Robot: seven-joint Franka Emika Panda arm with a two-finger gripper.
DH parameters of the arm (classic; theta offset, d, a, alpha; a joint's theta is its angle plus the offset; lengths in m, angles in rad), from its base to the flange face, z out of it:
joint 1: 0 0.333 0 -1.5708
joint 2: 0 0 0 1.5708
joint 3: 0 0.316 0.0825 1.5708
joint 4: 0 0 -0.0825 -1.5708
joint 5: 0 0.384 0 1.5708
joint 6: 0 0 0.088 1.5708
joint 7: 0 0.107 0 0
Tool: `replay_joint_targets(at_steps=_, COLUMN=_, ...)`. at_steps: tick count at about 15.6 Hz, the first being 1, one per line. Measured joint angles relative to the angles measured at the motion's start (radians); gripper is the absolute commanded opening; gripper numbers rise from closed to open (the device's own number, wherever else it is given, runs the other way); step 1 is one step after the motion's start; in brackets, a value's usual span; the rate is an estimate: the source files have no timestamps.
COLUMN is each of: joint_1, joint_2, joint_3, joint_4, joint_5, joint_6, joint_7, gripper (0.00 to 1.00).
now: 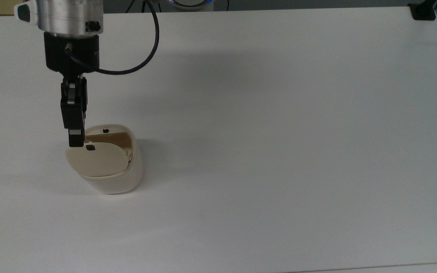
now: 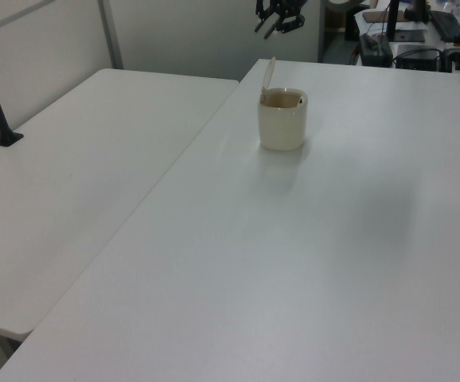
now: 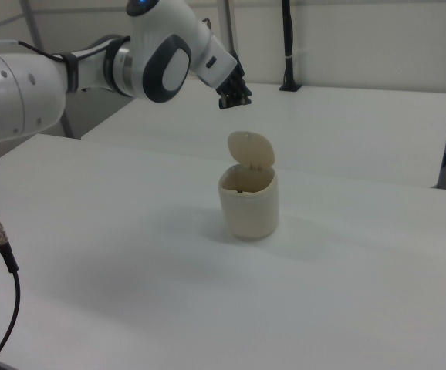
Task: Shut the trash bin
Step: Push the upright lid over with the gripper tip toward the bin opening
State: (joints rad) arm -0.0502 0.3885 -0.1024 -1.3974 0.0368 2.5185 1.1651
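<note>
Cream plastic makes up one trash bin (image 1: 116, 178), which is being seen standing upright on one white table (image 1: 279, 132). Its single lid (image 3: 251, 148) is being held raised on its hinge, so the bin is open. One black gripper (image 3: 234, 97) is being hung above the lid, apart from it; its fingers' state cannot be told.
</note>
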Motion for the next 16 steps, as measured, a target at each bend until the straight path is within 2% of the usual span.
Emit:
replay_joint_targets(at_steps=10, joint_1=0.001, joint_2=0.052, joint_3=-0.001, joint_4=0.002, joint_5=-0.002, joint_6=0.025, joint_7=0.021, gripper=0.00)
replay_joint_targets(at_steps=16, joint_1=0.005, joint_2=0.058, joint_3=-0.001, joint_4=-0.016, joint_5=-0.058, joint_6=0.025, joint_7=0.021, gripper=0.00)
